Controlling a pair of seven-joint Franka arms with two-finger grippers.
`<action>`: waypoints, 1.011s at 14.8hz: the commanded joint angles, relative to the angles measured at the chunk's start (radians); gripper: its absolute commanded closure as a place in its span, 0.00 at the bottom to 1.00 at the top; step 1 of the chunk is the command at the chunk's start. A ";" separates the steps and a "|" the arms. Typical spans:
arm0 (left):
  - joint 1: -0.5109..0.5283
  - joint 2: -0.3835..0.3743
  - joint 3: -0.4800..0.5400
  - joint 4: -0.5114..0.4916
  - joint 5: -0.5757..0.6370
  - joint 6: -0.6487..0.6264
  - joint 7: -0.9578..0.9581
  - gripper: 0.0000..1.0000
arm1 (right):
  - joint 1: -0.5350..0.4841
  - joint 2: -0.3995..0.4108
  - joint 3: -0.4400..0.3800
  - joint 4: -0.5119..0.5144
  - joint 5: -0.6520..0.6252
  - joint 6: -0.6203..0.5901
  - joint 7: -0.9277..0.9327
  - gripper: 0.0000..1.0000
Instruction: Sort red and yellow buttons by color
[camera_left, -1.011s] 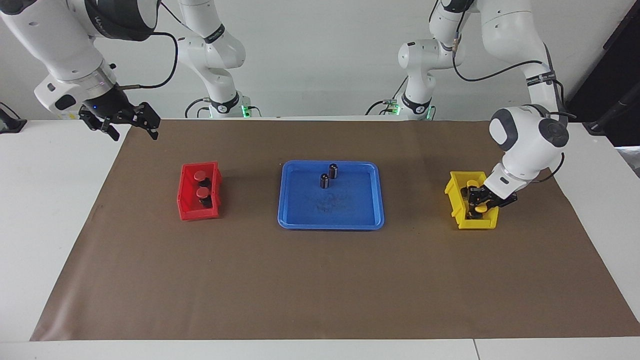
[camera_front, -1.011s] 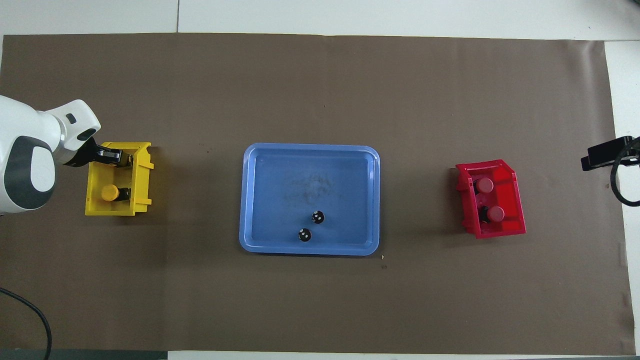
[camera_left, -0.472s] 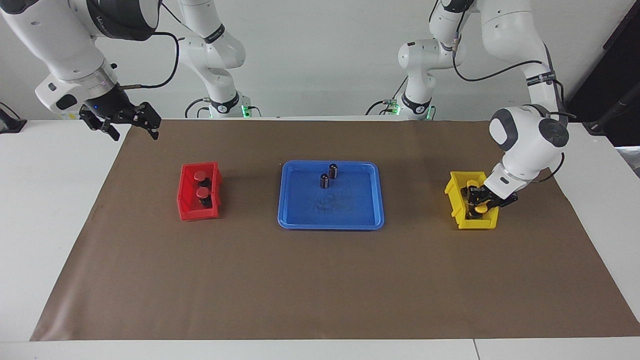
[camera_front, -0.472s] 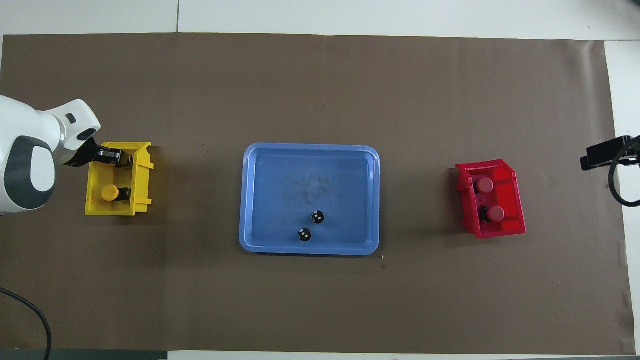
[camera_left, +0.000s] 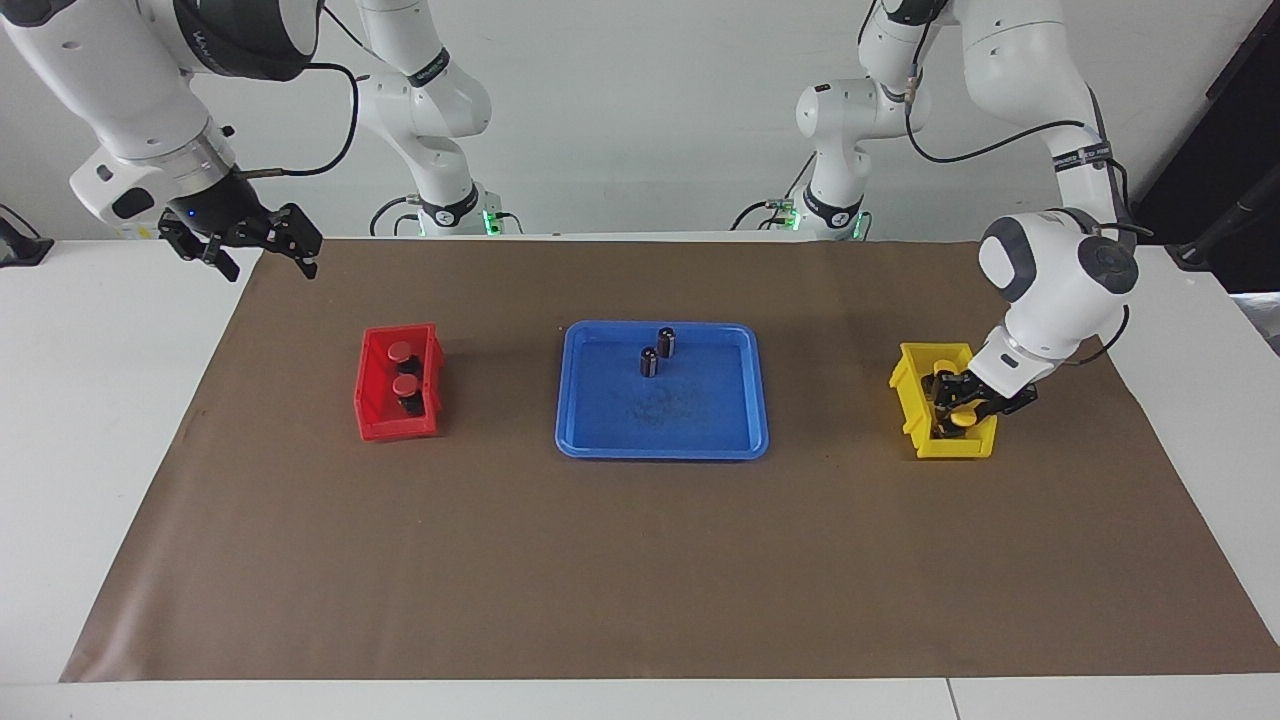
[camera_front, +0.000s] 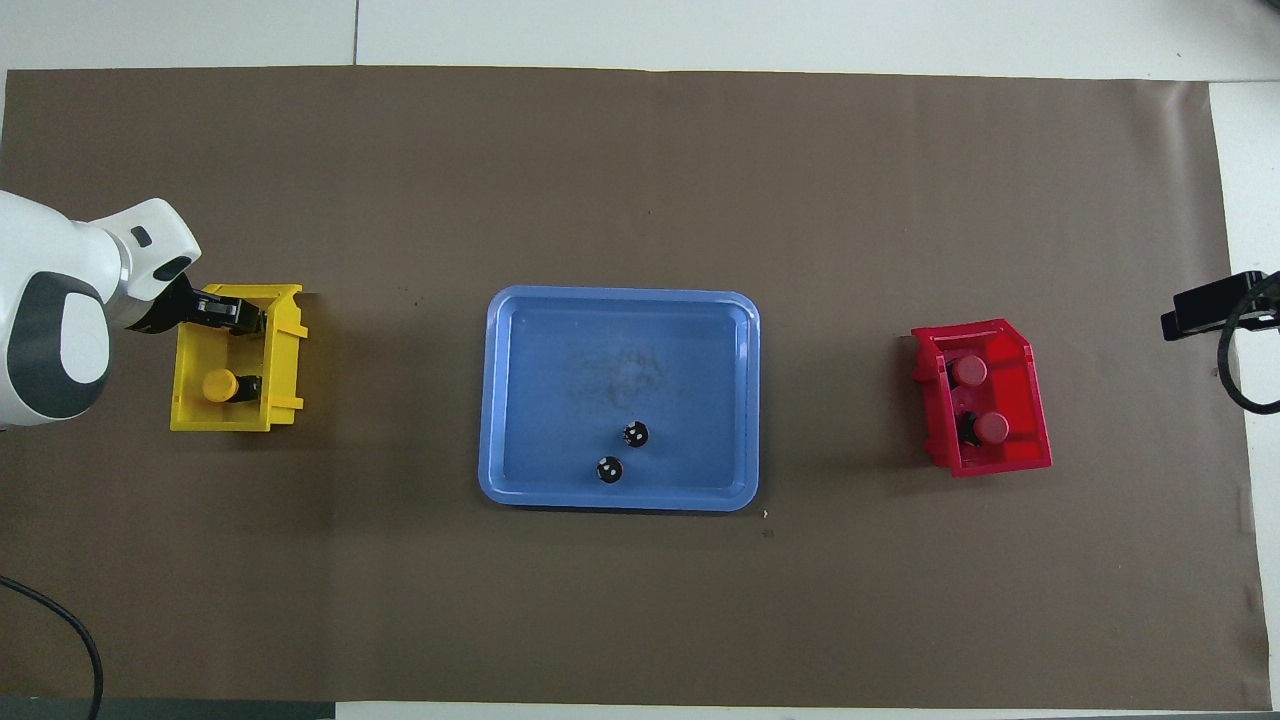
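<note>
Buttons sorted into bins on the counter (camera_left: 90, 420)

No writing can be read. The right gripper (camera_left: 255, 245) is held spread, waiting above the counter edge. Two red buttons (camera_left: 403, 368) sit in the red bin (camera_left: 372, 395). The left gripper (camera_left: 962, 402) is lowered into the yellow bin (camera_left: 912, 395) around a yellow button (camera_left: 960, 417); its grasp cannot be told.

left tool (camera_left: 962, 400) | loosened, still low | over yellow bin (camera_left: 915, 395)
</note>
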 joint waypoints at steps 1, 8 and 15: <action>0.009 -0.012 -0.004 0.010 -0.018 -0.019 0.007 0.42 | -0.003 0.010 0.010 0.021 -0.022 -0.016 0.021 0.00; 0.000 -0.052 0.001 0.250 0.039 -0.380 0.007 0.00 | -0.003 0.012 0.010 0.022 -0.021 -0.013 0.021 0.00; -0.001 -0.180 -0.002 0.488 0.054 -0.736 -0.003 0.00 | -0.005 0.012 0.010 0.025 -0.022 -0.016 0.021 0.00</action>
